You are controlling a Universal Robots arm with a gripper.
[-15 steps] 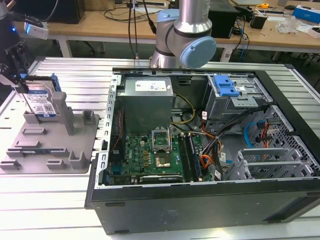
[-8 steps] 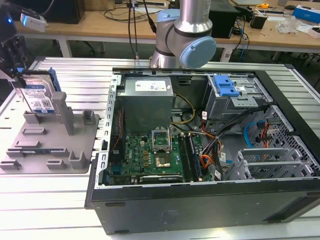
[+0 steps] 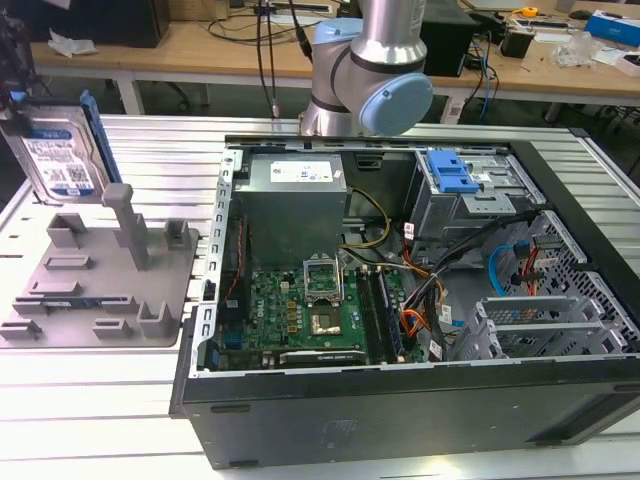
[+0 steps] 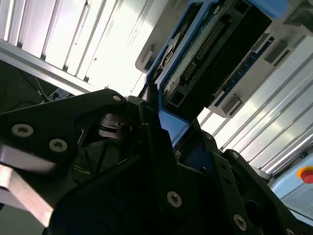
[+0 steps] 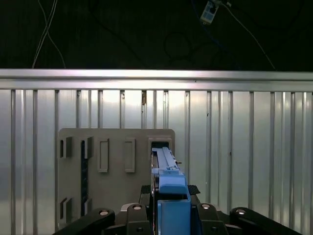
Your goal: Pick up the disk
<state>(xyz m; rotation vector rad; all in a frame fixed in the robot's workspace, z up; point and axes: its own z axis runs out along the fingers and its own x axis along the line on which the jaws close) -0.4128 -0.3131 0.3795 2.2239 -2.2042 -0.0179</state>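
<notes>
The disk is a silver-grey hard drive with a white-and-blue label and blue rails. It stands upright on edge at the exterior view's far left, over the back of the grey fixture. My gripper is shut on it from above at its left edge. In the first wrist view the disk runs edge-on between my black fingers, over a slot of the fixture. The second wrist view shows the disk's connector end and blue rail clamped in the gripper.
An open computer case takes up the middle and the exterior view's right, with a blue-tabbed drive cage inside. The arm's base rises behind the case. The fixture has upright posts. A ribbed metal table lies under everything.
</notes>
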